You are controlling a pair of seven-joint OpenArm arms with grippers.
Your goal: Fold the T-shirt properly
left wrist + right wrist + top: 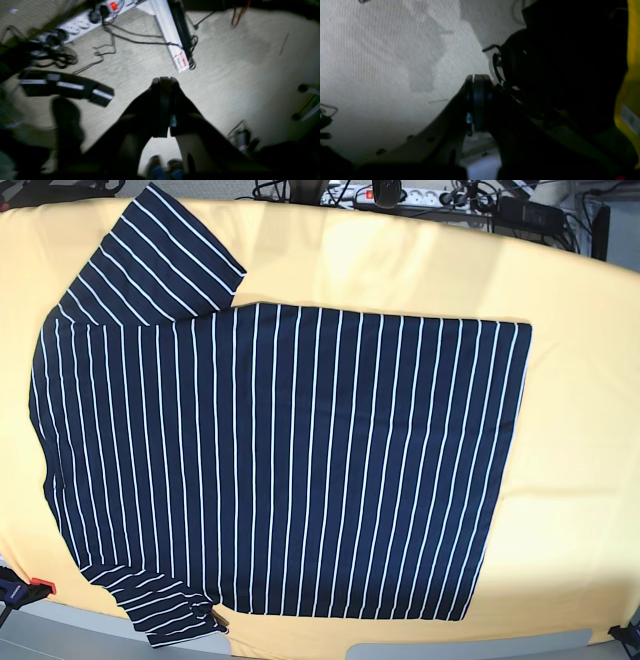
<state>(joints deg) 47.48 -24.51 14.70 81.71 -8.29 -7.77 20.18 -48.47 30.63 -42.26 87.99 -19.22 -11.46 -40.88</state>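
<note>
Clearly the left pincer [165, 82] is pressed together with nothing between its tips, hanging over pale carpet [225, 75]. Beyond its tips lies a white rail [172, 37], and further off a power strip [82, 22] with tangled black cables [57, 56]. The right pincer [478, 80] is likewise pressed together and holds nothing, with grey carpet [382, 62] beyond it. Neither pincer shows in the base view, where the T-shirt [290, 470] lies spread flat on a yellow table cover [580, 430], collar side to the view's left, hem to its right. No containers appear.
</note>
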